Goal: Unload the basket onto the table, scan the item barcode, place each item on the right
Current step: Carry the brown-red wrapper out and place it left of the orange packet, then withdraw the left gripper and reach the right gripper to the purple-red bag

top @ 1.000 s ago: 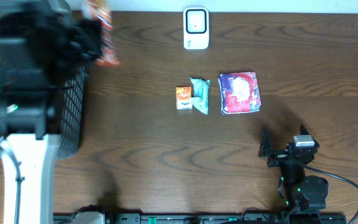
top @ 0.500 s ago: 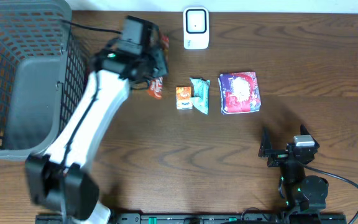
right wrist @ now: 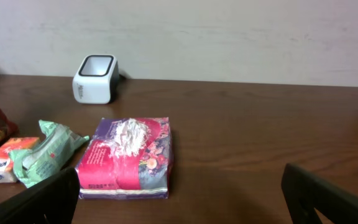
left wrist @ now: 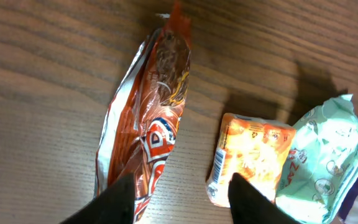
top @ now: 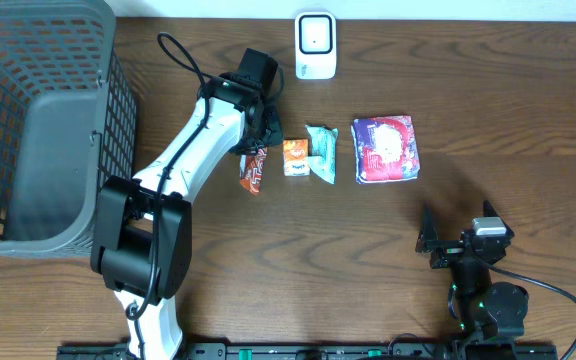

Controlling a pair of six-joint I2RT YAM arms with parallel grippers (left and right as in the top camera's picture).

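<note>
Left hand [left wrist: 182, 182] was parted over the crinkly red-orange foil snack packet [left wrist: 146, 118], not gripping it (packet lay flat on the brown wooden counter [top: 318, 250], centre-left of the overhead frame, beside a small orange pouch [left wrist: 250, 155]). Right hand [right wrist: 179, 196] gaped wide, empty.

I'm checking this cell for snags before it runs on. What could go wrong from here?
1. The left hand, open, hangs right over the wrapper's end; pulling away, a finger might drag it.
2. The wrapper lies close beside the orange packet, which sits against the green pack; a next grasp may catch a neighbour.
3. The wrapper is crinkled and glossy, so the scanner may misread it.
</note>
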